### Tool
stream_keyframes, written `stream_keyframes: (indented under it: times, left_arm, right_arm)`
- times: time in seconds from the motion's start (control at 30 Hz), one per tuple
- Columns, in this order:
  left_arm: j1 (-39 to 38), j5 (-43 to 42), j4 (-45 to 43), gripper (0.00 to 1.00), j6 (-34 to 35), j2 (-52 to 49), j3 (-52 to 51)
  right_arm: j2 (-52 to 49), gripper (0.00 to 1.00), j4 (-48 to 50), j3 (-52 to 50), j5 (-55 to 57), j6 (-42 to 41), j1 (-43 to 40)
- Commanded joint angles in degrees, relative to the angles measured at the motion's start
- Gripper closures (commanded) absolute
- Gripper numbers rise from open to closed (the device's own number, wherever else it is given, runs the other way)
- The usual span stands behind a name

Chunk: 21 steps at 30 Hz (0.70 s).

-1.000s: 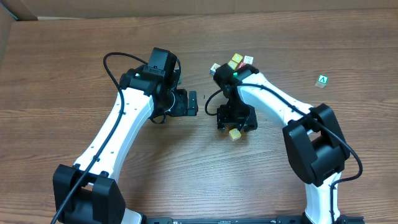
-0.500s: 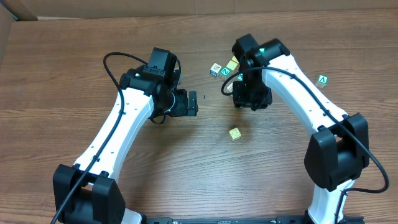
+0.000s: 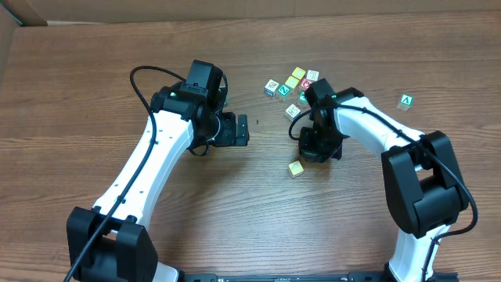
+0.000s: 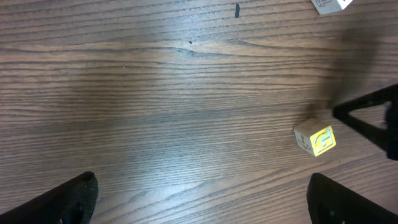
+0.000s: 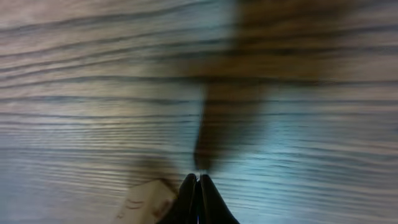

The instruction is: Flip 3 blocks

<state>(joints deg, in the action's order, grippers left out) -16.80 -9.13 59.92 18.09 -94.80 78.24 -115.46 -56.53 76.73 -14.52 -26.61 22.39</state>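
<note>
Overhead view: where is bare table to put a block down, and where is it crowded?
Bare wood: left of the left arm; between both arms, below the yellow block. Crowded: the block cluster by the right arm; the green A cube lies apart.

The tabletop (image 3: 78,157) is matt, grained brown wood, the block (image 4: 315,139) pale bare wood with a painted face, the left arm (image 3: 149,160) smooth white and black plastic.

Right gripper (image 5: 198,182) points down, jaws pressed together, empty. Left gripper (image 3: 237,130) hovers, jaws spread wide, holding nothing.
</note>
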Motion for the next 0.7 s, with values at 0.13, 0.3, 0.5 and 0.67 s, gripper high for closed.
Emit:
stream_keyframes:
  times: [0.13, 0.3, 0.5, 0.67]
  left_arm:
    - [-0.26, 0.59, -0.20, 0.00, 0.79, -0.35, -0.26]
    - [-0.26, 0.59, -0.20, 0.00, 0.79, -0.35, -0.26]
    - [-0.26, 0.59, -0.20, 0.00, 0.79, -0.35, -0.26]
    - [-0.26, 0.59, -0.20, 0.00, 0.79, -0.35, -0.28]
  right_arm:
    - [0.44, 0.96, -1.20, -0.17, -4.26, -2.19, 0.74]
    - [0.44, 0.95, -4.96, -0.17, -5.18, -2.64, 0.74]
    - [0.44, 0.95, -4.28, -0.17, -6.40, -3.67, 0.74]
    - [0.44, 0.94, -4.04, -0.17, -8.15, -3.85, 0.74]
